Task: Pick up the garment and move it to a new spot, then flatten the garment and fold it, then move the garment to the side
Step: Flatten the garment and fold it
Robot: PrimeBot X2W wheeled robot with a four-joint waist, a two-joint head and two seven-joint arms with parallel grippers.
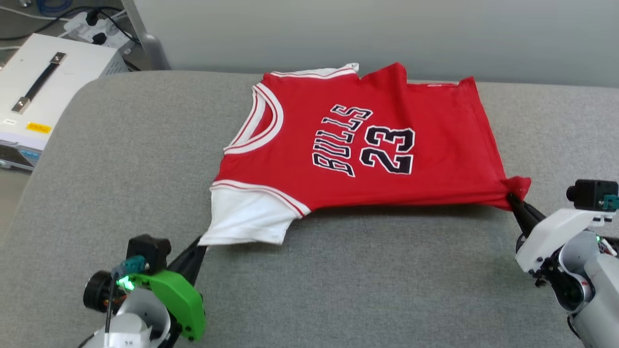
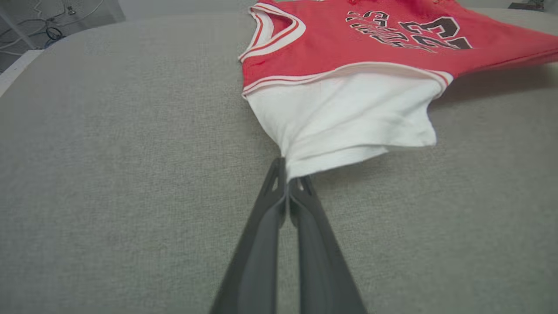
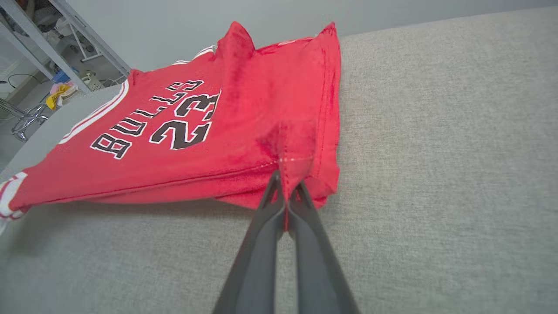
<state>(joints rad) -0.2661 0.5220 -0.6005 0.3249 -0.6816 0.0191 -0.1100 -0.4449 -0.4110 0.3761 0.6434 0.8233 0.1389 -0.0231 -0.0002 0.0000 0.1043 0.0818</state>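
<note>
The garment (image 1: pixel 358 145), a red T-shirt with white sleeves, striped trim, black lettering and the number 23, is spread front-up across the grey surface, its near edge lifted and pulled taut between my two grippers. My left gripper (image 1: pixel 202 247) is shut on the corner of the near white sleeve (image 2: pixel 344 117); its own view shows the left gripper (image 2: pixel 287 174) pinching the white cloth. My right gripper (image 1: pixel 511 197) is shut on the near bottom hem corner of the garment (image 3: pixel 261 126), and the right gripper (image 3: pixel 287 183) clamps red fabric at the seam. A far fold of the garment stands up near the wall.
The grey padded surface (image 1: pixel 338 280) has a rounded corner at the far left. A white box with a black handle (image 1: pixel 43 92) and cables sit beyond that corner. A grey wall (image 1: pixel 387 34) runs behind the far edge. Metal shelving (image 3: pixel 56 43) shows in the right wrist view.
</note>
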